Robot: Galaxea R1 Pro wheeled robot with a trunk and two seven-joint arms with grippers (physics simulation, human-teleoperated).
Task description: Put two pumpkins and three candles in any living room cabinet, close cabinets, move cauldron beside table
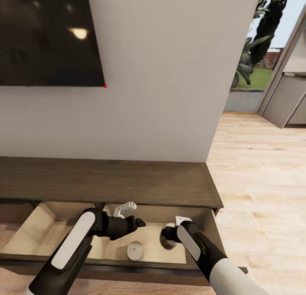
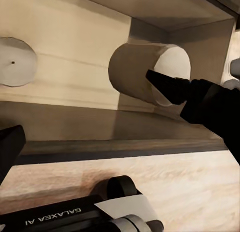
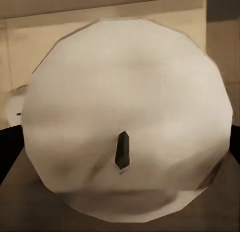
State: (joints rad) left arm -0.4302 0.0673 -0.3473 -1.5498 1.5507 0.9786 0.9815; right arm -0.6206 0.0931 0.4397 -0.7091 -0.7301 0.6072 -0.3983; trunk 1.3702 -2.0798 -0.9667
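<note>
The long dark brown cabinet (image 1: pixel 106 180) stands against the wall with its pale-wood drawer (image 1: pixel 38 231) pulled out. One grey-tan candle (image 1: pixel 135 250) stands upright on the drawer floor, also seen in the left wrist view (image 2: pixel 15 61). My right gripper (image 1: pixel 166 234) is inside the drawer's right end, shut on a second candle (image 1: pixel 165 244) held on its side (image 2: pixel 135 71); its wick face fills the right wrist view (image 3: pixel 125 91). My left gripper (image 1: pixel 138 222) hovers over the drawer just left of that candle, open and holding nothing. The pumpkins, cauldron and table are out of view.
A dark TV screen (image 1: pixel 46 36) hangs on the wall above the cabinet. Light wood floor (image 1: pixel 263 180) stretches to the right toward a glass door with plants (image 1: pixel 255 44) and a grey unit (image 1: pixel 289 99). My right forearm (image 2: pixel 75 217) crosses the drawer's front edge.
</note>
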